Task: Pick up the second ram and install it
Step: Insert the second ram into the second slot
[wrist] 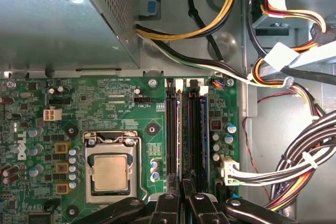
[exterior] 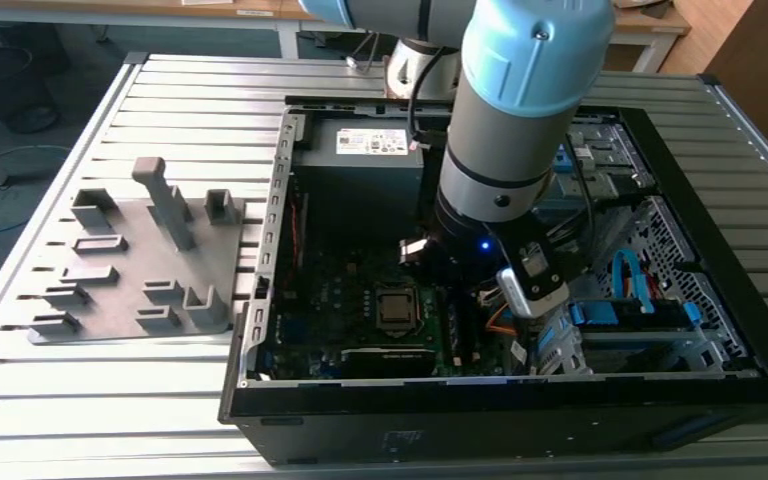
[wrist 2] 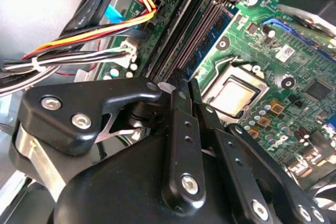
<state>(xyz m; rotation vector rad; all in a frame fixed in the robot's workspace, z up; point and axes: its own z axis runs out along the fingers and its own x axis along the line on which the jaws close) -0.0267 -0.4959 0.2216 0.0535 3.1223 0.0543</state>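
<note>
- Inside the open computer case [exterior: 491, 395], which lies on a slatted metal table [exterior: 184, 90], the robot arm [exterior: 504, 150] reaches down over the green motherboard [exterior: 344, 300].
- In both wrist views the gripper [wrist 2: 184, 85] [wrist: 184, 190] hangs low over the near end of the bank of memory slots [wrist: 185, 124], its black fingers [wrist 2: 181, 114] pressed close together with just a thin line between them.
- The second ram [wrist 2: 210, 38] stands on edge among those slots, seen in the second wrist view as a long blue-green strip running away from the fingertips. Which slot holds it cannot be told.
- Whether the fingertips touch the stick cannot be told either. Their tips sit just at the end of the slot bank.
- The processor socket [wrist: 109, 171] [wrist 2: 233, 95], with its pale metal square, lies just beside the slots.
- On the slots' other side, bundles of black, white, yellow and orange cables [wrist: 294, 156] [wrist 2: 79, 40] run along the case floor.
- The grey power supply box [wrist: 52, 19] [exterior: 357, 150] fills the case's end beyond the motherboard.
- In the exterior view, blue cables [exterior: 631, 280] curl near the drive bay on the exterior view's right.
- On the table at the exterior view's left, well apart from the case, sits a grey fixture plate [exterior: 144, 270] with upright holders.
</note>
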